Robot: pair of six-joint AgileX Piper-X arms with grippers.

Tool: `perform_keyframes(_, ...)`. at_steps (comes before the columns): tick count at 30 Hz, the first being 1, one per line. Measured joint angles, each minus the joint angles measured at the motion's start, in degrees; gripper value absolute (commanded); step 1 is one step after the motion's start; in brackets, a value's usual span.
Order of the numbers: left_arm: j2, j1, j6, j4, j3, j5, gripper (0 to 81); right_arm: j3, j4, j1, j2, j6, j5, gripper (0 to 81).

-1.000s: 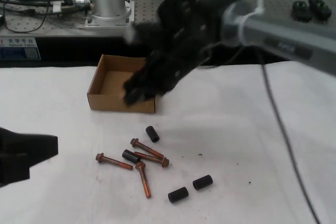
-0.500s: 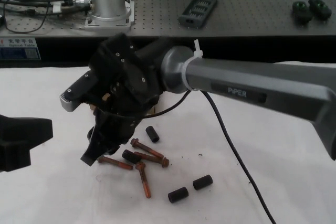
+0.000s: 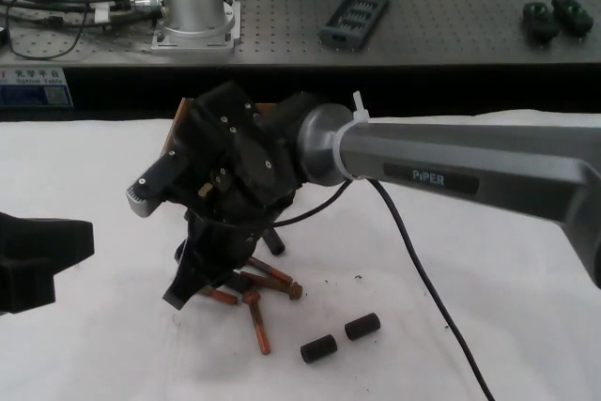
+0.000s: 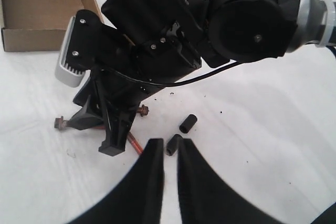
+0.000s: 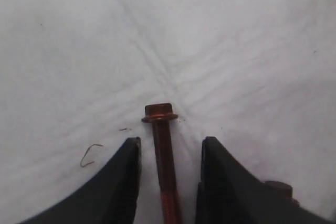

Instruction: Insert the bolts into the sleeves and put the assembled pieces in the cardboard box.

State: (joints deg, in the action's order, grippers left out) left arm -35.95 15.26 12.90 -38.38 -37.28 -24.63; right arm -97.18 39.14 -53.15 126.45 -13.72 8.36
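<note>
1. High view: the right claw (image 3: 200,286) points down at the white surface (image 3: 488,260), right over the cluster of bolts (image 3: 272,278). Two sleeves (image 3: 318,348) lie nearer and to the right.
2. Left wrist view: the left claw (image 4: 169,149) has its fingers almost together with a thin gap between them and holds nothing. One sleeve lies just past its tips. The cardboard box (image 4: 31,39) sits beyond the bolts.
3. Right wrist view: the right claw's fingers stand apart on either side of one bolt (image 5: 161,156), not gripping it.
</note>
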Motion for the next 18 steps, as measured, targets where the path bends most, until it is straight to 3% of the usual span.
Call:
perform_keyframes(12, 0.00, 0.00, 0.00, 0.00, 0.00, 0.00, 7.7, 4.54, -0.53, 0.11, 0.00, 2.82, 0.00, 27.0)
perform_keyframes(14, 0.00, 0.00, 0.00, 0.00, 0.00, 0.00, 7.7, 4.54, -0.72, 0.10, 0.00, 3.64, -0.17, 21.7)
perform_keyframes(18, 0.00, 0.00, 0.00, 0.00, 0.00, 0.00, 7.7, 4.54, -0.74, 0.27, 0.00, 5.09, -0.52, 2.2)
